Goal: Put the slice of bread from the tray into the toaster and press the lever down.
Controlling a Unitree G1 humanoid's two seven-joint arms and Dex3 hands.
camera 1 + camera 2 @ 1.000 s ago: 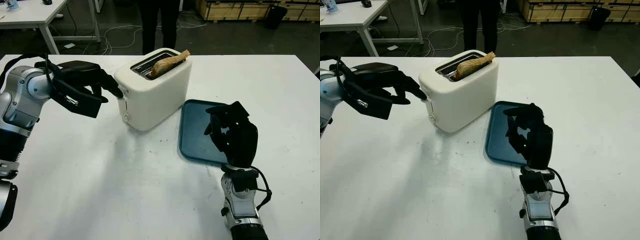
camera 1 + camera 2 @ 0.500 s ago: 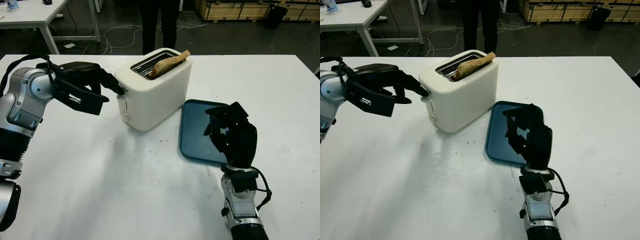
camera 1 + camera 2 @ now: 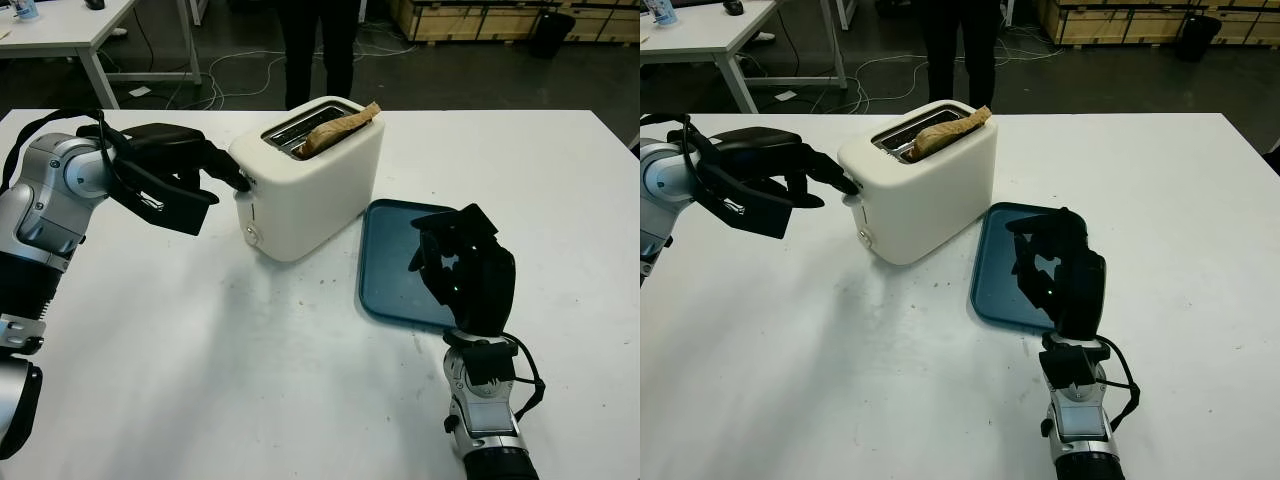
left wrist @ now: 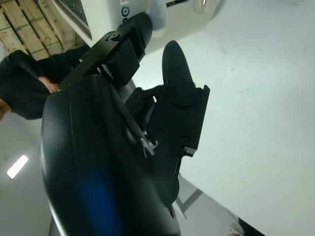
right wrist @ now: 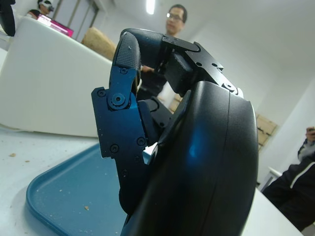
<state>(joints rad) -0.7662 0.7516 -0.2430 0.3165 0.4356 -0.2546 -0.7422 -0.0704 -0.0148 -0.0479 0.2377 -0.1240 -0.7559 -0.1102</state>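
I have the left black three-finger hand (image 3: 185, 165) up at the left end of the white plastic toaster (image 3: 310, 180), fingers curled, holding nothing, one fingertip (image 3: 240, 182) touching the small white lever (image 3: 851, 195). The brown slice of bread (image 3: 338, 126) sits tilted in the near slot, one corner poking well out. My worry: the fingertip rides the lever's edge and could slip off, or shove the light toaster rightward. The right black hand (image 3: 465, 265) hovers over the empty blue plastic tray (image 3: 385, 260), curled, holding nothing
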